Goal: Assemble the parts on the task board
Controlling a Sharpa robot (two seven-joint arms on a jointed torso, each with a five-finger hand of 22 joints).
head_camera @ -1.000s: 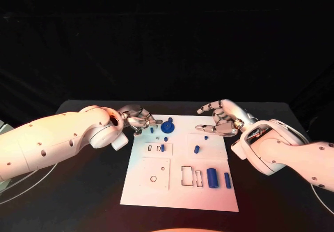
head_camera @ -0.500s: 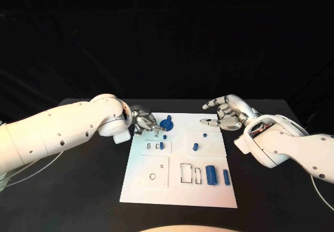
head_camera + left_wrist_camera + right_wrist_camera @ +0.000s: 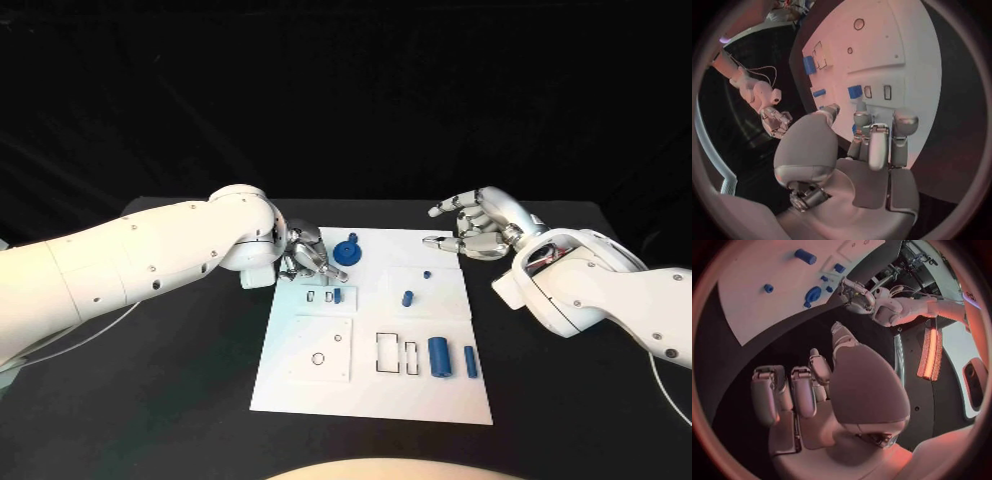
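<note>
The task looks barely begun. On the task board (image 3: 374,395), mid-table, two blue cylinders (image 3: 438,357) lie loose at its near right beside empty slots, small pegs (image 3: 407,297) sit mid-board, and a blue gear (image 3: 348,253) at its far edge. The left hand (image 3: 307,257) hovers beside the gear with fingers curled; whether it holds anything I cannot tell. The right hand (image 3: 477,230) hovers curled and empty off the far right corner.

1. We see the white task board (image 3: 372,385) lying flat mid-table, long side running away from us.
2. A blue gear-like part (image 3: 348,254) sits near its far edge.
3. A small blue peg (image 3: 408,297) stands mid-board.
4. Two blue cylinders (image 3: 438,356) lie side by side beside the rectangular slots (image 3: 388,357) at the near right.
</note>
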